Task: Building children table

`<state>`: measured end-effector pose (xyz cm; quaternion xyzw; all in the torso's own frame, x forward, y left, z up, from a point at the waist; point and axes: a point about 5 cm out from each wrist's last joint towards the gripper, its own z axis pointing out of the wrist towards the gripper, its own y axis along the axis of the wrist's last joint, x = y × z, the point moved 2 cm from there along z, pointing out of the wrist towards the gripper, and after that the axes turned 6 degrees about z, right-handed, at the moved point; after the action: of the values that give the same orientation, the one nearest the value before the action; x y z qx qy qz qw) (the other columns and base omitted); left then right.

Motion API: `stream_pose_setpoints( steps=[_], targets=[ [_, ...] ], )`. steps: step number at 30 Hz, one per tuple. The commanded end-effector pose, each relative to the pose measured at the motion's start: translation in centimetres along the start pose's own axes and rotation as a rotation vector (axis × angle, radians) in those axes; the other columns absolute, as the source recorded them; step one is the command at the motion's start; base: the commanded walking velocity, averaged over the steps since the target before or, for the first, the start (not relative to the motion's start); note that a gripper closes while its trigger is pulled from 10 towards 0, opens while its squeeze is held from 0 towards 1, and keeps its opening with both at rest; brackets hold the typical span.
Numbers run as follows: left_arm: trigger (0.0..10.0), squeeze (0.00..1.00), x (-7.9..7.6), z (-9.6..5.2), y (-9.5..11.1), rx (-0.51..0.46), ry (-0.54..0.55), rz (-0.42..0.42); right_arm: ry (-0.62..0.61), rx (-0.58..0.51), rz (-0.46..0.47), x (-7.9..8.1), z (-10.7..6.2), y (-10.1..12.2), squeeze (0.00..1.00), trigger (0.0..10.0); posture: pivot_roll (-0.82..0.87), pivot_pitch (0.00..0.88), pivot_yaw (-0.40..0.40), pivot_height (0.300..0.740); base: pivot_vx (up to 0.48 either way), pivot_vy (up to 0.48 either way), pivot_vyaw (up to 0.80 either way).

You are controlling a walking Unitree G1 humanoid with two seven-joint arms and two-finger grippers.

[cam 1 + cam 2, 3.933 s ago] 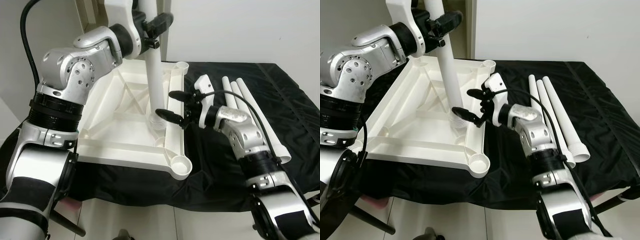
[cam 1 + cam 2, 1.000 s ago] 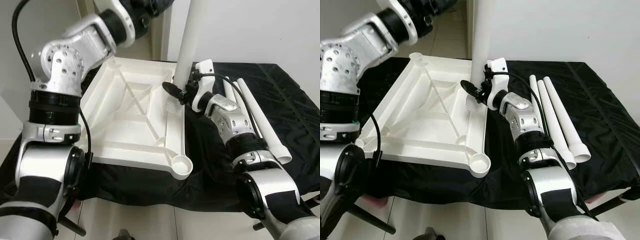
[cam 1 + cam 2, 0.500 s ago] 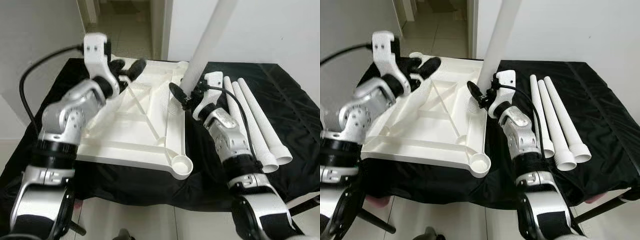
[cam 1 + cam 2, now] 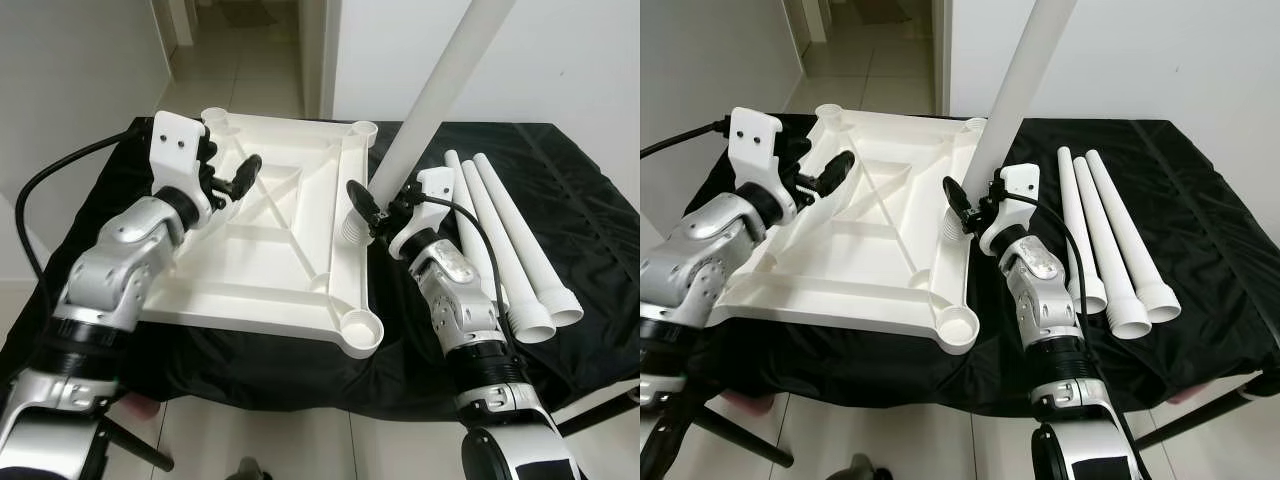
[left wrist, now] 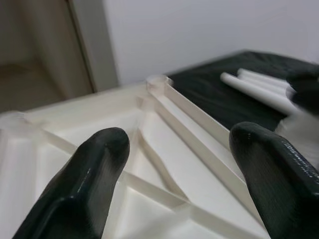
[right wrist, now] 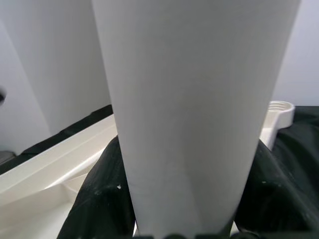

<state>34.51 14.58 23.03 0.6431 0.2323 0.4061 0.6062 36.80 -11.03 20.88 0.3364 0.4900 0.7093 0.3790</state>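
While right hand (image 4: 372,212) clamps leg (image 4: 436,100) | left hand (image 5: 179,169) fingers apart over tabletop (image 5: 164,164)

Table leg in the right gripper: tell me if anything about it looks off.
The table leg held by the right gripper leans sharply toward the robot's right instead of standing upright. Its threaded end sits over the tabletop right rail, not in a corner socket. The left gripper hovers open over the tabletop.
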Motion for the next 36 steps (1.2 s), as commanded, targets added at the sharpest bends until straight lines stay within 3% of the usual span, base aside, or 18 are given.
stream_pose_setpoints(
  steps=[1,6,20,22,23,25,28,30,31,33,34,36],
  targets=[
    [10.0,0.0,-0.7,-0.7,-1.2,0.045,-0.066,0.001,-0.02,0.006,-0.015,-0.6,-0.5,0.2,0.0,10.0,-0.06,0.071,0.044,0.74,0.0,0.0,0.0],
    [10.0,0.0,-2.5,-1.4,-3.5,0.124,-0.208,0.065,-0.049,0.013,-0.03,-1.3,-1.1,0.3,0.0,10.0,-0.06,0.073,0.043,0.74,0.0,0.0,0.0],
    [10.0,0.0,-3.3,-1.4,-4.1,0.121,-0.269,0.07,-0.071,0.016,-0.056,-1.8,-1.6,0.8,0.0,10.0,-0.09,0.075,0.06,0.74,0.0,0.0,0.0],
    [10.0,0.0,-2.1,-1.7,-3.1,0.053,-0.208,-0.016,-0.082,0.014,-0.063,-2.0,-1.8,0.9,0.0,10.0,-0.1,0.072,0.069,0.74,0.0,0.0,0.0],
    [10.0,0.0,-2.1,-1.7,-3.1,0.053,-0.208,-0.016,-0.082,0.014,-0.063,-2.0,-1.8,0.9,0.0,10.0,-0.1,0.072,0.069,0.74,0.0,0.0,0.0],
    [10.0,0.0,0.2,-2.2,-3.7,0.071,-0.093,-0.043,-0.088,0.011,-0.063,-2.1,-1.9,1.1,0.0,10.0,-0.1,0.072,0.07,0.74,0.0,0.0,0.0],
    [10.0,0.0,0.1,-2.8,-4.9,0.115,-0.094,-0.03,-0.088,0.011,-0.062,-2.0,-1.9,1.1,0.0,10.0,-0.1,0.071,0.071,0.74,0.0,0.0,0.0],
    [10.0,0.0,-1.8,-3.8,-7.2,0.18,-0.18,-0.012,-0.089,0.012,-0.062,-2.0,-2.0,1.1,0.0,10.0,-0.1,0.075,0.074,0.74,0.0,0.0,0.0],
    [10.0,0.0,-1.8,-3.8,-7.2,0.18,-0.18,-0.012,-0.089,0.012,-0.062,-2.0,-2.0,1.1,0.0,10.0,-0.1,0.075,0.074,0.74,0.0,0.0,0.0],
    [10.0,0.0,-4.1,-4.6,-8.2,0.204,-0.292,-0.024,-0.093,0.014,-0.062,-2.0,-2.1,1.1,0.0,10.0,-0.1,0.08,0.073,0.74,0.0,0.0,0.0],
    [10.0,0.0,-4.1,-4.6,-8.2,0.204,-0.292,-0.024,-0.093,0.014,-0.062,-2.0,-2.1,1.1,0.0,10.0,-0.1,0.08,0.073,0.74,0.0,0.0,0.0],
    [10.0,0.0,-5.7,-5.1,-8.4,0.206,-0.377,-0.029,-0.097,0.016,-0.063,-2.2,-2.3,1.1,0.0,10.0,-0.1,0.082,0.072,0.74,0.0,0.0,0.0]
  ],
)
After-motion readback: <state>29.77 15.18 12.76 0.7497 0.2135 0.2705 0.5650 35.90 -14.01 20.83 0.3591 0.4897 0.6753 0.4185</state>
